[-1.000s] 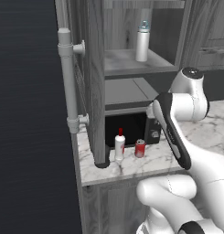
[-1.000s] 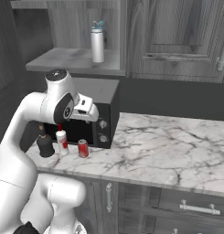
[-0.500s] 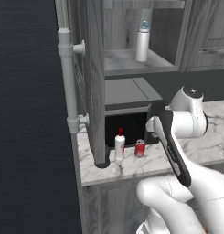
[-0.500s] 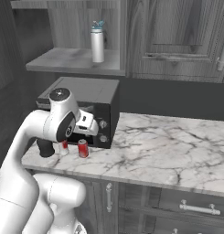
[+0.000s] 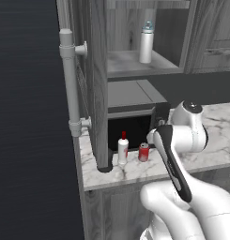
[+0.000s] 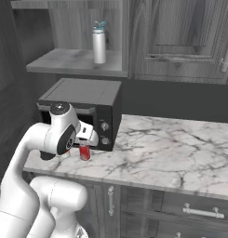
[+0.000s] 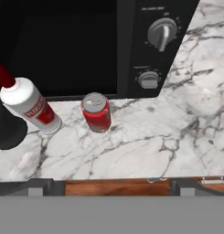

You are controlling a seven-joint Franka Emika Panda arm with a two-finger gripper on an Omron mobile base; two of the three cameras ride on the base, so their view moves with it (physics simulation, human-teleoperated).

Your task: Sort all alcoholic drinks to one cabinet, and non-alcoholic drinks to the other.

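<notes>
On the marble counter [image 7: 145, 151] in front of the microwave [image 7: 63, 45] stand a small red soda can [image 7: 97, 112], a white bottle with red cap and red label [image 7: 30, 106] to its left, and a squat dark bottle [image 7: 6, 127] at the view's left edge. My gripper [image 7: 112, 186] hovers above the counter's front edge, open, its fingertips [image 7: 40, 186] wide apart with the can ahead between their lines. The can [image 5: 143, 152] and white bottle [image 5: 123, 149] show beside my arm. A pale-grey bottle with a light-blue cap [image 6: 99, 42] stands on the open cabinet shelf [image 6: 73, 62].
A black microwave [image 6: 83, 109] with two knobs stands right behind the drinks. A closed wooden cabinet door [image 6: 180, 32] hangs to the right of the open shelf. Bare marble counter [image 6: 171, 153] stretches to the right. A white door handle runs down the cabinet's left side.
My arm has folded down and the hand has dropped from microwave height to just above the counter's front edge near the can. The jaws stayed open. The drinks have not moved.
</notes>
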